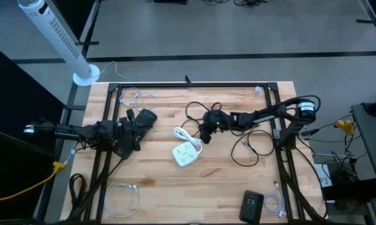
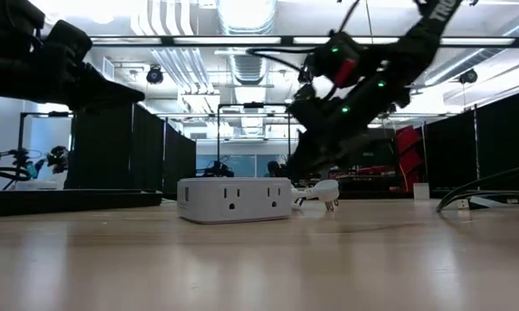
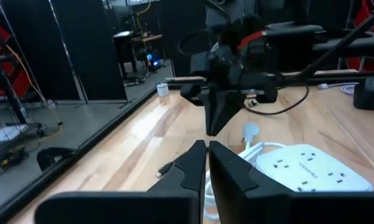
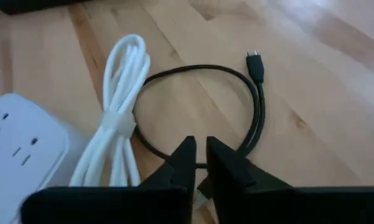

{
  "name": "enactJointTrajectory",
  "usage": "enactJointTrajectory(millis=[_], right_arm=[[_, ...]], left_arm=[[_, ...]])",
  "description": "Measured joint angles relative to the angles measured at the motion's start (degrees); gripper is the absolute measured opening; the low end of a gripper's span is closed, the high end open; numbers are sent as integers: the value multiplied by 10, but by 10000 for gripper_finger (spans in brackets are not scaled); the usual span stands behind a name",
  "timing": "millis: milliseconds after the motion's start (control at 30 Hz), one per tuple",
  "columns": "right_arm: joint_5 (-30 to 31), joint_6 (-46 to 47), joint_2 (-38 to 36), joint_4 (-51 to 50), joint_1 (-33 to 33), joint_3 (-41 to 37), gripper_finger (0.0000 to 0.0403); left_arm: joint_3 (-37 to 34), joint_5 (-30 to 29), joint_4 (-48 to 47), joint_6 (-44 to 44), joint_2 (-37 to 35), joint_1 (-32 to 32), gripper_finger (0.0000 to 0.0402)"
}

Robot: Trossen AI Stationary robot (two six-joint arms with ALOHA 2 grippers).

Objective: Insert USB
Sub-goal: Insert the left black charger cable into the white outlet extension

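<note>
From above, the left arm reaches in from the left edge, well above the pale wooden counter (image 1: 156, 181), its left gripper (image 1: 137, 125) pointing toward the middle. The right arm reaches in from the right edge, its right gripper (image 1: 206, 129) tipped down just beside the white rectangular power strip (image 1: 186, 153) and its bundled white cord (image 1: 184, 134). A thin black USB cable (image 1: 250, 150) loops on the counter near that arm.

At counter height, the power strip (image 2: 235, 199) sits flat, and the right gripper (image 2: 315, 160) hangs over the white plug (image 2: 324, 192) behind it.

The left wrist view shows the left gripper's fingers (image 3: 193, 168) nearly touching, holding nothing, with the power strip (image 3: 308, 168) just ahead and the right gripper (image 3: 221, 115) beyond.

The right wrist view shows its fingers (image 4: 182, 163) almost closed, directly above the curve of the black USB cable (image 4: 255, 118); whether they grip it, I cannot tell. The cable's connector end (image 4: 255, 64) lies well ahead of the fingertips, the white cord (image 4: 118, 112) beside them.
</note>
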Motion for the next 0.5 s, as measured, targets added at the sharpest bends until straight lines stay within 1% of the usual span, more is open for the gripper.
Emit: enactJointTrajectory(millis=[100, 233, 367, 500], right_arm=[[3, 2, 5, -78, -2, 38, 71], [23, 50, 5, -167, -2, 77, 119], [23, 62, 5, -208, -2, 90, 150], [20, 88, 6, -221, -2, 78, 164]], left_arm=[[0, 3, -10, -21, 0, 0, 27], [0, 29, -15, -34, 2, 0, 50], [0, 41, -15, -34, 10, 0, 70], [0, 42, -1, -46, 30, 0, 86]])
